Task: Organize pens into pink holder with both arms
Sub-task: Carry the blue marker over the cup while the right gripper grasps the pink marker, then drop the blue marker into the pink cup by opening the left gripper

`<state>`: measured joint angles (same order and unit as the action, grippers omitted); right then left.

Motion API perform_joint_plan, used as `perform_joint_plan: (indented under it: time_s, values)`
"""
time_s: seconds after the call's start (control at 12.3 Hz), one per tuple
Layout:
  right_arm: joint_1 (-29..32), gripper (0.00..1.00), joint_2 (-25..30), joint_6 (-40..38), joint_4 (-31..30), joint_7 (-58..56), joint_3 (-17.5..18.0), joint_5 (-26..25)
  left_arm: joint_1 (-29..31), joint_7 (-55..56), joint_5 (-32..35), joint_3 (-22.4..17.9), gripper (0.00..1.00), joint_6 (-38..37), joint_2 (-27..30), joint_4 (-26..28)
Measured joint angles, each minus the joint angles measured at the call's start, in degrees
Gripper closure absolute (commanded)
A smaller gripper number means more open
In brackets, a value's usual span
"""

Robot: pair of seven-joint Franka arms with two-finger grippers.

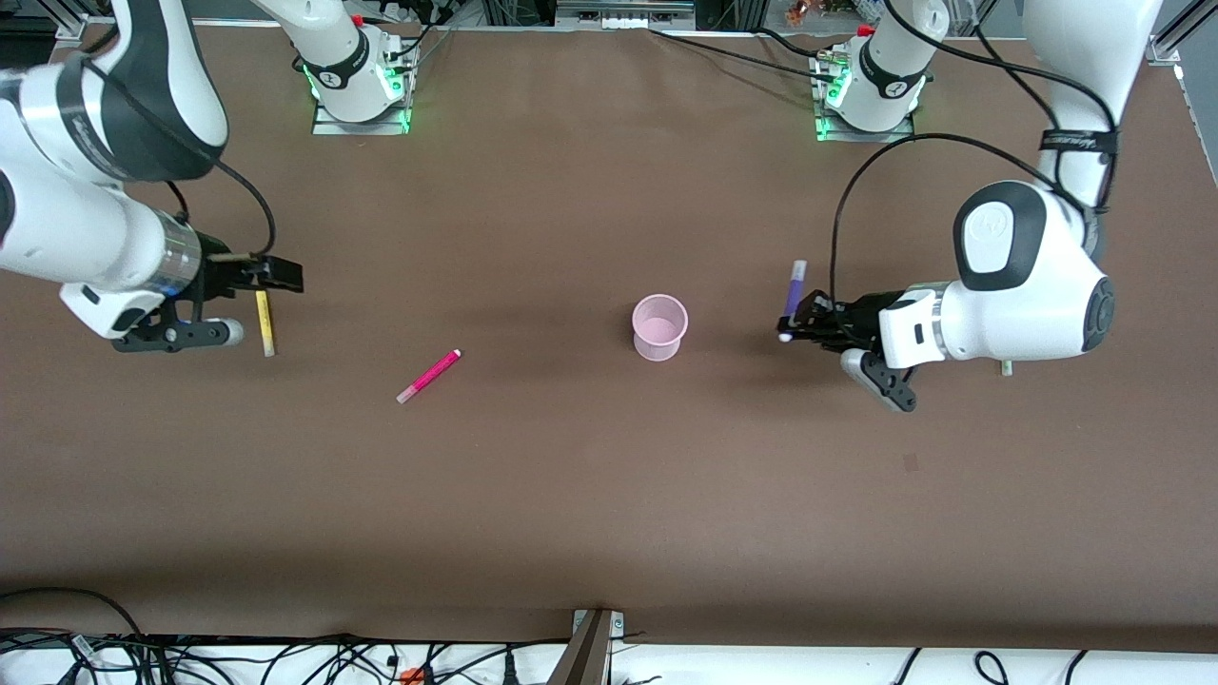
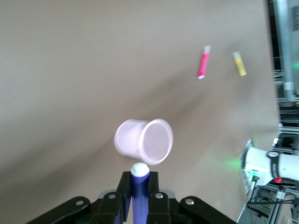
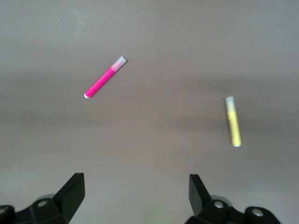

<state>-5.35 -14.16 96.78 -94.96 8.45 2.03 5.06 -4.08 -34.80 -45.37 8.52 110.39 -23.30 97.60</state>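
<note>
The pink holder (image 1: 659, 326) stands upright mid-table; in the left wrist view (image 2: 135, 140) it lies just ahead of the jaws. My left gripper (image 1: 795, 325) is beside it, toward the left arm's end, shut on the dark purple pen (image 1: 794, 288), whose pale tip (image 2: 139, 170) points at the holder. The magenta pen (image 1: 429, 376) and yellow pen (image 1: 265, 323) lie on the table toward the right arm's end. My right gripper (image 1: 284, 277) hangs open and empty over the yellow pen (image 3: 232, 122); the magenta pen (image 3: 103, 78) lies farther off. The green pen is hidden, save perhaps a pale bit (image 1: 1006, 367) under the left arm.
The brown table (image 1: 609, 495) carries only the holder and pens. Both arm bases (image 1: 357, 81) stand at the table edge farthest from the front camera. Cables run along the edge nearest that camera.
</note>
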Motion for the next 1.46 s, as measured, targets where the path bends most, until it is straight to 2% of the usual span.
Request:
perform_joint_plan:
  time_s: [0.24, 0.41, 0.49, 0.81, 1.14, 1.3, 1.46]
  values:
    - [-1.06, 0.01, -6.47, 6.95, -2.27, 12.28, 0.36, 4.83, -0.75, -13.93, -6.3, 5.89, 1.0, 9.02, -2.38, -0.05]
    - [-3.57, 0.01, -11.16, 12.68, -2.64, 20.07, 0.5, 5.68, -1.93, -20.07, -6.98, 10.35, 1.0, 17.2, -3.88, -0.07]
    - [-5.18, 0.01, -13.13, 15.68, -2.76, 23.76, 0.56, 5.7, -3.2, -23.66, -7.05, 11.34, 1.0, 20.32, -4.59, -0.07]
    - [-9.33, 0.02, -19.06, 25.53, -3.09, 32.28, 0.61, 6.16, -5.05, -38.24, -7.1, 11.66, 1.0, 22.4, -6.61, 0.36]
    - [-8.96, 0.09, -21.17, 26.31, -3.15, 32.39, 0.15, 10.35, -6.21, -43.13, -7.1, 12.77, 1.0, 22.36, -6.78, 1.96]
    - [-8.96, 0.18, -22.47, 26.32, -3.18, 32.39, 0.14, 12.91, -7.71, -44.43, -7.1, 12.83, 1.0, 22.44, -6.85, 2.17]
    - [-8.96, 0.39, -23.64, 26.34, -3.18, 32.39, 0.14, 13.98, -8.69, -48.72, -7.08, 12.83, 1.0, 22.99, -6.93, 2.52]
